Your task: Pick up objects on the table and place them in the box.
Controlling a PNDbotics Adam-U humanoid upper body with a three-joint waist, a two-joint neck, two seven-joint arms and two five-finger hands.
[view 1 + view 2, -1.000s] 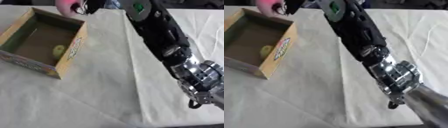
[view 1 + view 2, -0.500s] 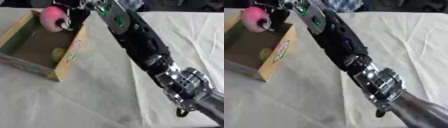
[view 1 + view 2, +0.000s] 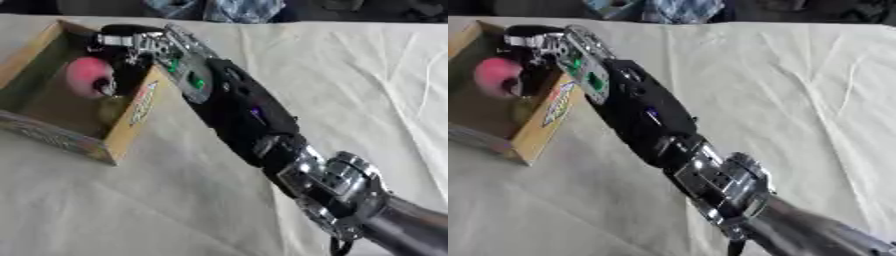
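Right hand (image 3: 118, 47) reaching down over the open box (image 3: 131, 117), fingers curled around a pink ball (image 3: 87, 75) inside it. Yellowish thing (image 3: 111, 107) lying on the box floor just beside. White cloth (image 3: 350, 75) spread underneath.

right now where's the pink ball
The pink ball is at the upper left of the left eye view, inside the cardboard box, held in the right hand above a yellowish thing on the box floor.
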